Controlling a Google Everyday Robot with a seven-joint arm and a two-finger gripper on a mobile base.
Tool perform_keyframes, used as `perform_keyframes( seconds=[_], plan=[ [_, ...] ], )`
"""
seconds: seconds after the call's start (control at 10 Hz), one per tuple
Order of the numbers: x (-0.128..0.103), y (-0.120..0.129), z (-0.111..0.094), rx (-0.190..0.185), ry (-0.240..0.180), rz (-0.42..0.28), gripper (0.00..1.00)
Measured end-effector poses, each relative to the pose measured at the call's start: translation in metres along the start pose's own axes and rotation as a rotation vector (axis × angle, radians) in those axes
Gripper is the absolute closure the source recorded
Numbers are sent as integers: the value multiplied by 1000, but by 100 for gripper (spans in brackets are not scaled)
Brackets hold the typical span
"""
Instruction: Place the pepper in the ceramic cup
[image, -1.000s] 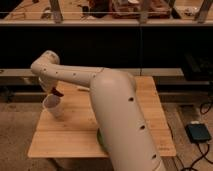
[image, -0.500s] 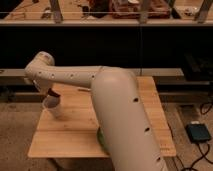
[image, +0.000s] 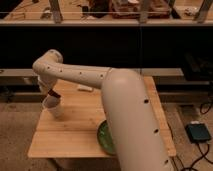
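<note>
The white ceramic cup (image: 53, 107) stands on the left part of the wooden table (image: 75, 127). My gripper (image: 50, 93) is at the end of the white arm, which reaches across the table to the left, and it hangs right over the cup's rim. A small dark red piece, the pepper (image: 53, 94), shows at the gripper just above the cup's mouth. Most of the gripper is hidden behind the wrist.
A round green plate (image: 103, 138) lies near the table's front edge, partly hidden by my arm. A small pale object (image: 85, 88) lies at the back of the table. A black box with cables (image: 199, 132) sits on the floor at the right. A dark shelf runs behind.
The wrist has shifted slightly left and then back while staying over the cup. The cup has not moved.
</note>
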Motion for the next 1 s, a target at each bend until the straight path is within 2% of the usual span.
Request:
perform_keyframes(
  seconds=[0.2, 0.5, 0.7, 1.0],
  plan=[
    [3, -13, -2, 16, -12, -4, 100],
    [17, -44, -3, 90, -7, -29, 100],
    [18, -40, -2, 124, -6, -18, 100],
    [14, -28, -3, 137, 1, 14, 100]
  ],
)
